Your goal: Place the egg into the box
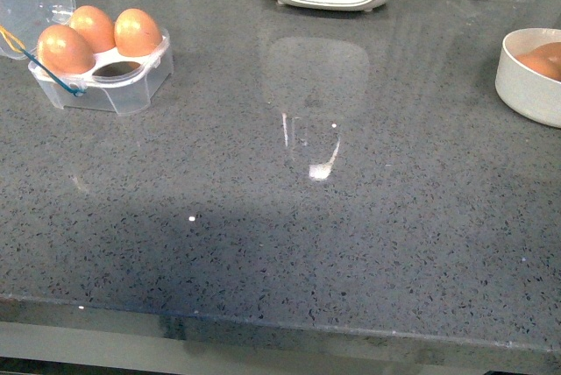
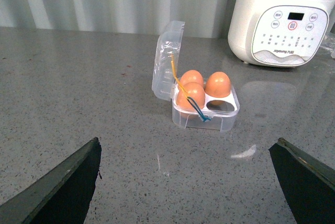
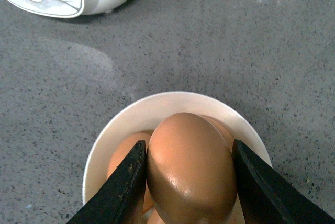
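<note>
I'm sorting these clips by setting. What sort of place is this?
Most likely a kitchen counter: a speckled grey stone-like worktop, a white Joyoung countertop appliance, and brown eggs in a clear box and a white bowl.

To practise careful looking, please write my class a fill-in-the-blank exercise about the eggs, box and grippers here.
The box holds ____ eggs.
Its lid stands ____, not shut.
The right gripper grips an egg at the white ____.
The left gripper holds ____.
Missing words: three; open; bowl; nothing.
</note>
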